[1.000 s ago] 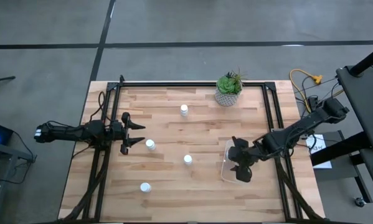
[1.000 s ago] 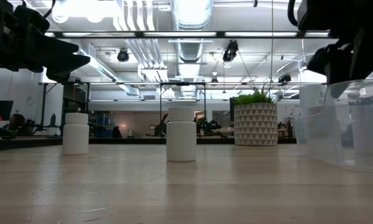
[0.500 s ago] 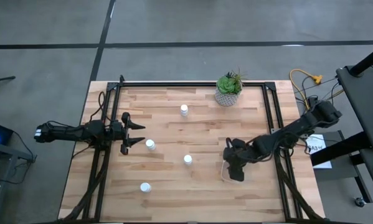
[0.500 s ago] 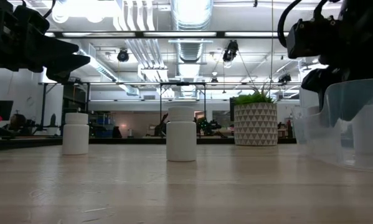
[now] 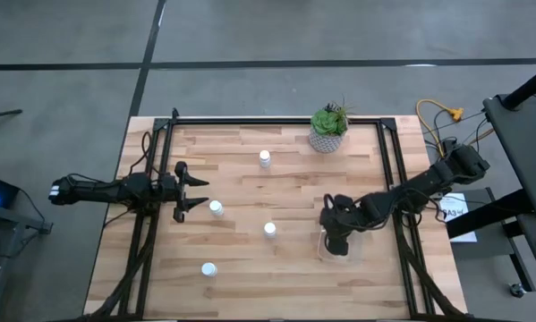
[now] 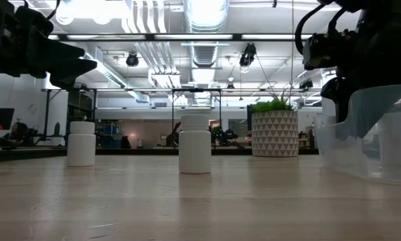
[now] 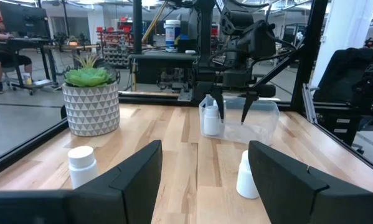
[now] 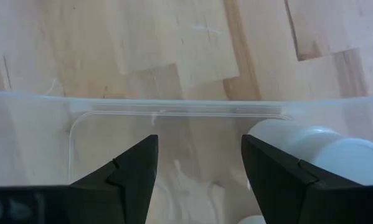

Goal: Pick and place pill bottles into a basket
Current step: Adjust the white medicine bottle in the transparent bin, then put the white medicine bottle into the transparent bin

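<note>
Several small white pill bottles stand upright on the wooden table [image 5: 250, 188]: one far [image 5: 265, 158], one by my left gripper [image 5: 216, 207], one mid-table [image 5: 270, 229], one near the front [image 5: 208, 268]. The clear basket [image 5: 325, 252] stands at the right, with a bottle [image 8: 317, 152] inside it. My right gripper [image 8: 198, 168] hangs open over the basket [image 8: 174, 106], pointing steeply down; nothing is between its fingers and the bottle is beside one finger. My left gripper [image 5: 200, 192] waits open and level at the left.
A potted green plant [image 5: 328, 128] in a patterned pale pot stands at the far edge, right of centre. Black frame rails [image 5: 388, 170] run along the table's left, right and far sides. Bare wood lies between the bottles and the basket.
My right gripper has sunk toward the basket and shifted a little toward the table's left, tipping more steeply downward. Its fingers now hang inside the basket's rim. The bottles on the table and my left arm have kept still.
</note>
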### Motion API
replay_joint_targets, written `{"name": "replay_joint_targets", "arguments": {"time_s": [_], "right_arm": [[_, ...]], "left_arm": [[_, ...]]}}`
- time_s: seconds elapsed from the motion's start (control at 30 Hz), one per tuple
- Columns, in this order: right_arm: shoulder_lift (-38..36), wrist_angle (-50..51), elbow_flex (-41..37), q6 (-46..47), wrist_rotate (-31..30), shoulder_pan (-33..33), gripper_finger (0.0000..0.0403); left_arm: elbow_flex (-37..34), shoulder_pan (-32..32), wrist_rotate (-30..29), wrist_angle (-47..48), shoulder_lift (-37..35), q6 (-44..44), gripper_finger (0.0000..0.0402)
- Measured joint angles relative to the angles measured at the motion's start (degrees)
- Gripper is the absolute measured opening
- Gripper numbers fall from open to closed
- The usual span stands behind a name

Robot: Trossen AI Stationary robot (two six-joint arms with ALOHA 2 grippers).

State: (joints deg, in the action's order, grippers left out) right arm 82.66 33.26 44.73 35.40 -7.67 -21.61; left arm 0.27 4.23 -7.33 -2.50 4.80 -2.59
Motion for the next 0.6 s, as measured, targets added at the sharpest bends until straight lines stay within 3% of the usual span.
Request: {"name": "replay_joint_targets", "arguments": {"time_s": [0.3,0.6], "right_arm": [[-0.77,-0.97,0.0,-1.94,0.31,0.68,0.0219],[-7.7,-6.42,0.04,-2.12,0.21,0.68,0.0219]], "left_arm": [[0.0,0.02,0.0,0.0,0.04,0.0,0.0222],[0.0,0.01,0.01,0.0,0.04,0.02,0.0222]]}}
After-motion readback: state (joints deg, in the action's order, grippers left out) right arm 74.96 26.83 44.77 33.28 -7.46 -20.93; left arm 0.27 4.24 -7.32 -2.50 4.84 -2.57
